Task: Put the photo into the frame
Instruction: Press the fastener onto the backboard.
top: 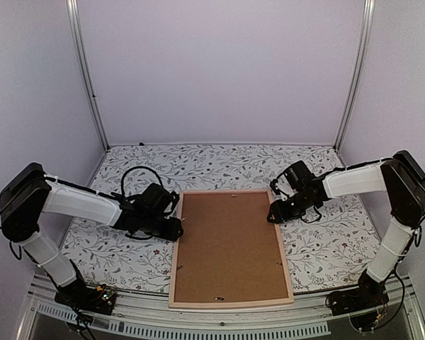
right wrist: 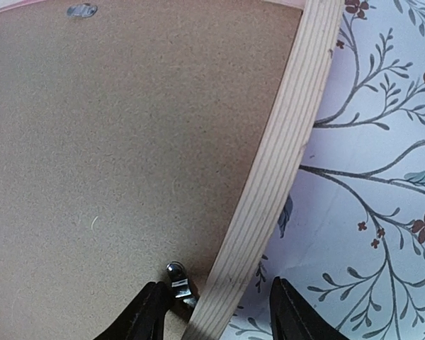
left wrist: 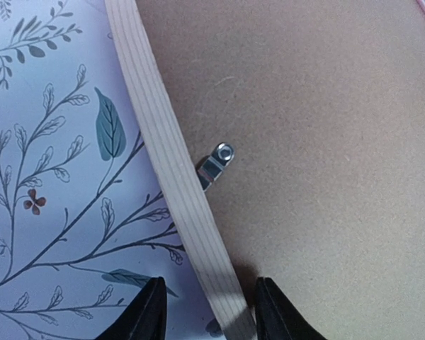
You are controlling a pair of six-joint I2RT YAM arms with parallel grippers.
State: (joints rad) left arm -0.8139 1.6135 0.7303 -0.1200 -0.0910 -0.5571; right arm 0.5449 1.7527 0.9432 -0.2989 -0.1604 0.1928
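Black fingers (left wrist: 147,315) of the left gripper (left wrist: 209,315) stand spread astride the left rail of the frame (left wrist: 177,177). The inner finger is right against the rail's inner edge, and the outer one stands clear of it over the cloth. Just ahead of them a small metal retaining clip (left wrist: 216,163) sticks out from the rail onto the brown backing board (left wrist: 319,177).

The right gripper (right wrist: 219,315) is likewise parted, one finger on each side of the right rail and neither pinching it. Its inner finger is just beside another clip (right wrist: 178,280).

Pale, ribbed wood shows on both rails, with a pinkish tint along the edges. The frame lies flat and back-up on the leaf-printed tablecloth (top: 319,244), the backing board filling its opening. It sits between the two arms, its near short rail at the table's front edge. Each arm reaches in from its own side to about the upper half of its long rail.
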